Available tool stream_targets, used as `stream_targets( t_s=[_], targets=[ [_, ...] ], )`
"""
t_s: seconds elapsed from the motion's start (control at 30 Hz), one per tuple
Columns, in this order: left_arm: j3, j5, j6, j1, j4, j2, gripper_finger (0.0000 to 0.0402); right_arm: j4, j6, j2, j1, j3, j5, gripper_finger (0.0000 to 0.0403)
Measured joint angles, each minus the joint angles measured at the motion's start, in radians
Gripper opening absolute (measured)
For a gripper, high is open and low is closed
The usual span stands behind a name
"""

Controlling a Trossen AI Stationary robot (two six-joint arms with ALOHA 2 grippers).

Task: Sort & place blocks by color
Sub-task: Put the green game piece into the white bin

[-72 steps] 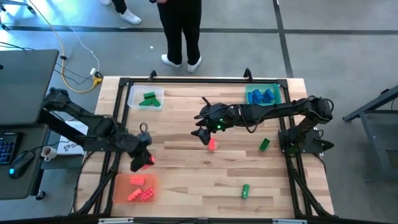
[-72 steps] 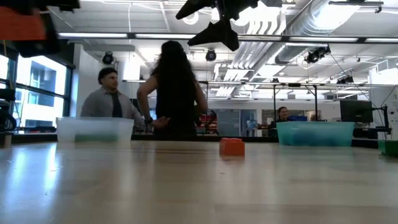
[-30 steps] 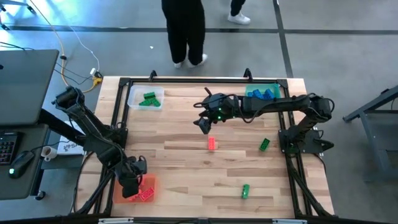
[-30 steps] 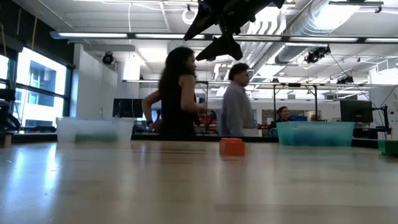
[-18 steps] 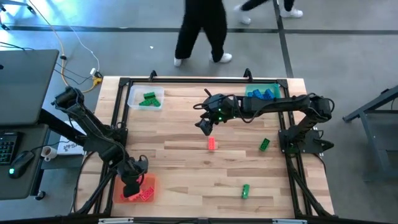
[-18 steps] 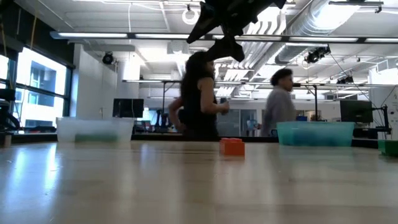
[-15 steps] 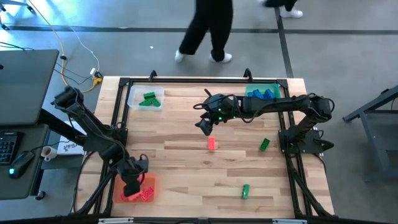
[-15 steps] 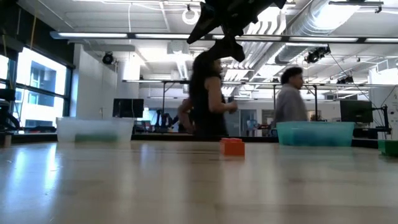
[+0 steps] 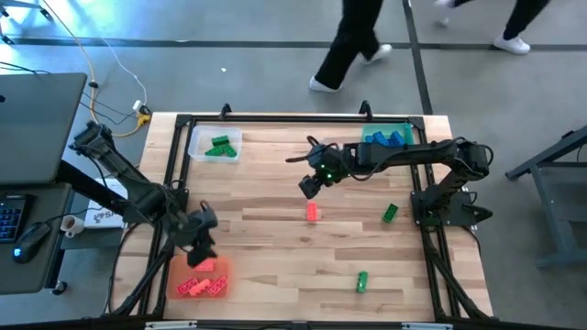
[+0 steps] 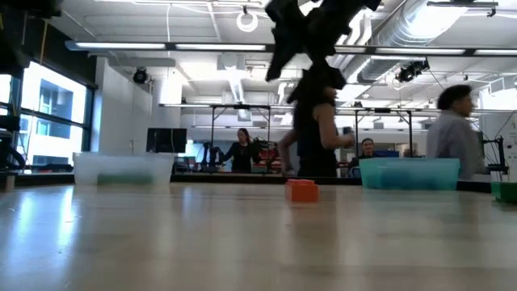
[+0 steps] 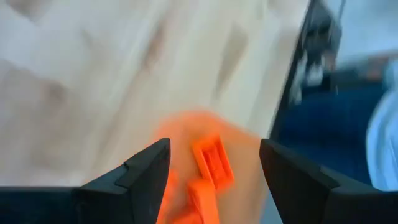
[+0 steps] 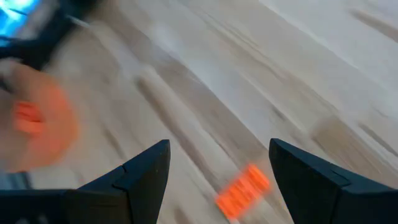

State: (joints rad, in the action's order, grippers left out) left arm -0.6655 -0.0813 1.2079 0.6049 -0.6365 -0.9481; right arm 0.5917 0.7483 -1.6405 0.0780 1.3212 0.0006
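Red block [image 9: 313, 213] below right pincer [image 9: 306, 186]

— Where are we seen from?
— One camera looks straight down on my whole light wooden slatted table [image 9: 275, 229]. Another sits at tabletop level, facing the room.
— And your wrists?
— Close above the wood; both catch the flat orange plastic tray [image 11: 205, 162].

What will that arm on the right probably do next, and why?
Probably lower the right gripper onto the red block lying loose on the table. The gripper is open and empty, hovering near it, and red blocks belong in the orange tray.
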Motion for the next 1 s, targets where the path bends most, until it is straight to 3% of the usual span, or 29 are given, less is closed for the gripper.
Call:
stream_targets(
  t_s=[0.17,0.47,1.0],
  targets=[
    [0.0,-0.168,-0.064,-0.095,-0.017,0.075,0.0234,0.17,0.039,0.0,0.0,0.0,0.056,0.0262],
    [0.0,-0.448,-0.233,-0.314,0.022,0.119,0.0234,0.332,0.113,0.0,0.0,0.0,0.064,0.0262],
    [0.0,-0.454,-0.524,-0.584,0.157,0.118,0.0234,0.66,0.298,0.0,-0.052,0.0,0.11,0.0262]
  ],
)
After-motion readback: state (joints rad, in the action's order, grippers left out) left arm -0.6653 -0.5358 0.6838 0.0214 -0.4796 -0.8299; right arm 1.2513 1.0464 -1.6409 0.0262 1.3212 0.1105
